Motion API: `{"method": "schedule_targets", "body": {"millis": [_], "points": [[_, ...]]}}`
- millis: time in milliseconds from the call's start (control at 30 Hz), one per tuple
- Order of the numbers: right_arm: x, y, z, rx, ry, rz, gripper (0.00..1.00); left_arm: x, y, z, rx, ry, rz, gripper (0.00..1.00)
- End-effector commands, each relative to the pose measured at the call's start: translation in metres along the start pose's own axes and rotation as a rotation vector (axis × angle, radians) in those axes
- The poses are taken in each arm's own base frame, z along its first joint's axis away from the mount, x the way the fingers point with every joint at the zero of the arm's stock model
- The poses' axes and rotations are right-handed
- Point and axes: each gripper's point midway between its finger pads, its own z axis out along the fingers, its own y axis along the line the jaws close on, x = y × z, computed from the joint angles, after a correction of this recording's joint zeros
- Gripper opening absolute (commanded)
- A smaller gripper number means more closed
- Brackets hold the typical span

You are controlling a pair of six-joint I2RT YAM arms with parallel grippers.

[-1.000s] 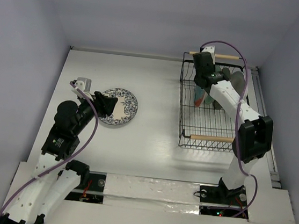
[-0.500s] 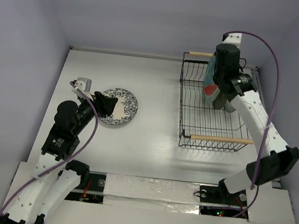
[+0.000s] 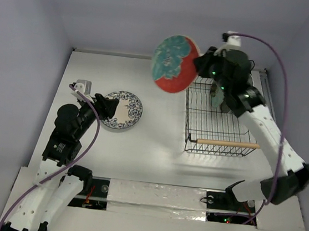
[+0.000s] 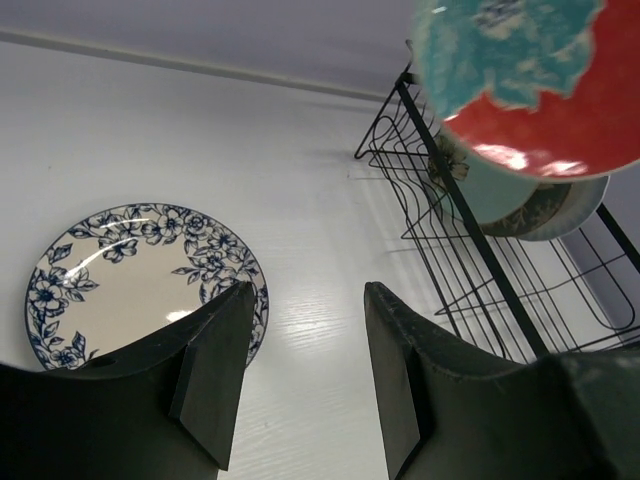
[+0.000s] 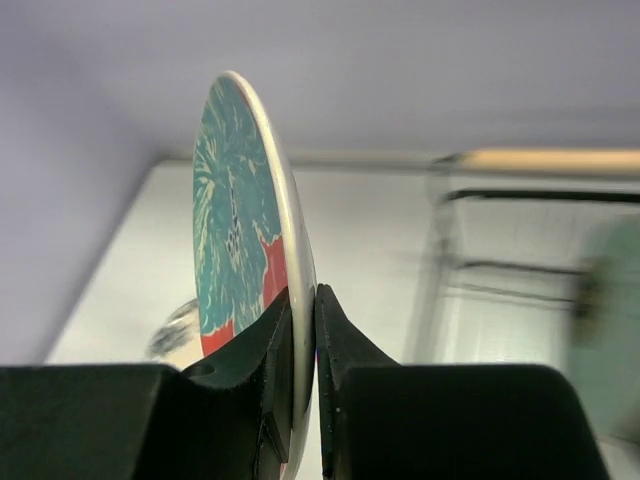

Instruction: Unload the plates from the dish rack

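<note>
Top external is showing the right gripper (image 3: 200,65) pinching the red plate (image 3: 174,63) by its rim, high beside the rack (image 3: 218,142). Likely stiff, slick and breakable, it is calling for a firm rim grip. The left gripper (image 4: 305,330) is hanging open by the blue plate (image 4: 110,270).

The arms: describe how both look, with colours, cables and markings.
The left arm and right arm have white links and black joint housings. A purple cable loops along each. The fingers are flat, matte black wedges. Small green lights glow near the right wrist. No lettering is readable.
</note>
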Motion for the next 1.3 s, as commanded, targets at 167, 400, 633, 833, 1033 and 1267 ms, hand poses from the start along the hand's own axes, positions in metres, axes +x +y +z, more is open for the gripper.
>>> {"method": "schedule_targets", "body": {"millis": [167,400,633,833,1033,1267], "points": [[0.080,0.135,0.075,-0.432,0.093,0.354,0.00,-0.026,-0.002,-0.003,-0.009,-0.082,0.024,0.45],[0.173,0.159,0.119,-0.402,0.243,0.464,0.00,-0.025,-0.002,-0.003,-0.007,-0.080,0.022,0.45],[0.234,0.157,0.134,-0.357,0.329,0.513,0.00,-0.024,-0.003,-0.003,0.002,-0.077,0.023,0.45],[0.274,0.157,0.128,-0.345,0.407,0.549,0.11,-0.024,-0.005,-0.002,0.009,-0.074,0.020,0.45],[0.304,0.156,0.125,-0.314,0.472,0.502,0.27,-0.024,-0.006,-0.003,0.014,-0.074,0.017,0.45],[0.320,0.157,0.121,-0.300,0.535,0.454,0.39,-0.023,-0.006,-0.003,0.016,-0.075,0.019,0.45]]}}
